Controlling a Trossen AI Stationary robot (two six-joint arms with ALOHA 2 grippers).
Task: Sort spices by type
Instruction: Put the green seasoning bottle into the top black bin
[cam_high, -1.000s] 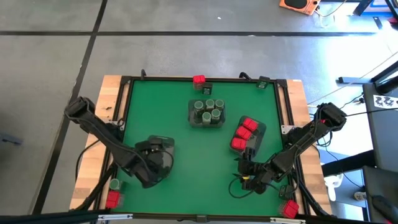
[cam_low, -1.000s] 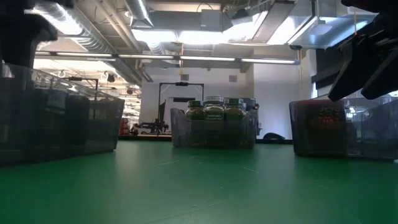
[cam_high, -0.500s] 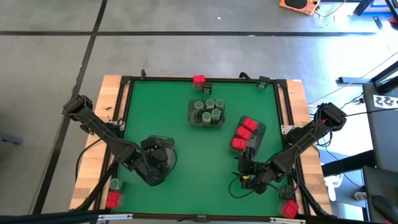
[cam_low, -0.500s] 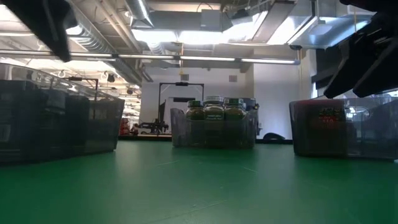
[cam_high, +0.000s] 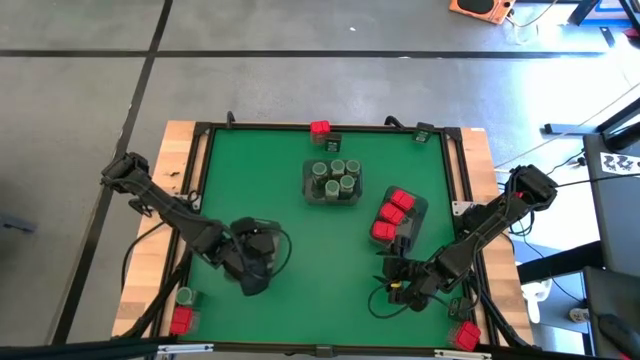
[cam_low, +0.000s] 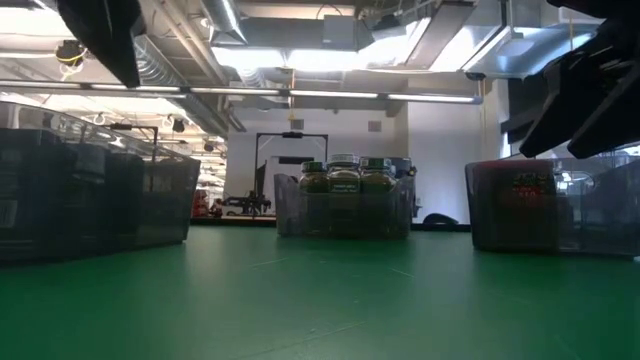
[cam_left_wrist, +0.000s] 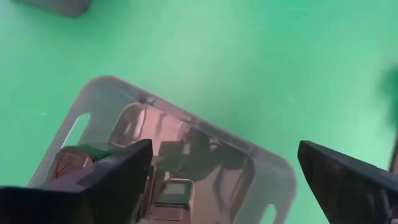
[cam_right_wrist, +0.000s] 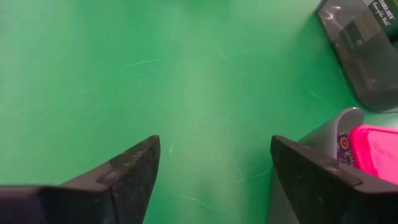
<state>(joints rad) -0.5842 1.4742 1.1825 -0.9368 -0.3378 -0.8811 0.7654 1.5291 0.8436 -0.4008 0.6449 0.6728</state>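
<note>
Below the open left claw (cam_left_wrist: 217, 180), tins (cam_left_wrist: 177, 196) lie trayed.

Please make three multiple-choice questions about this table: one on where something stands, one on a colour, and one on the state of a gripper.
1. Where does the tray of round jars stand?
A. near the middle of the green mat
B. under the left gripper
C. off the mat, on the wood

2. What colour are the boxes in the right-hand tray?
A. blue
B. red
C. yellow

3. How is the left gripper?
A. shut on a jar
B. shut, empty
C. open, empty, above the tray of dark tins

Answers: 1 A, the high view shows it mid-mat. 2 B, they are bright red from above. 3 C, the left wrist view shows its fingers wide apart with nothing between them.
</note>
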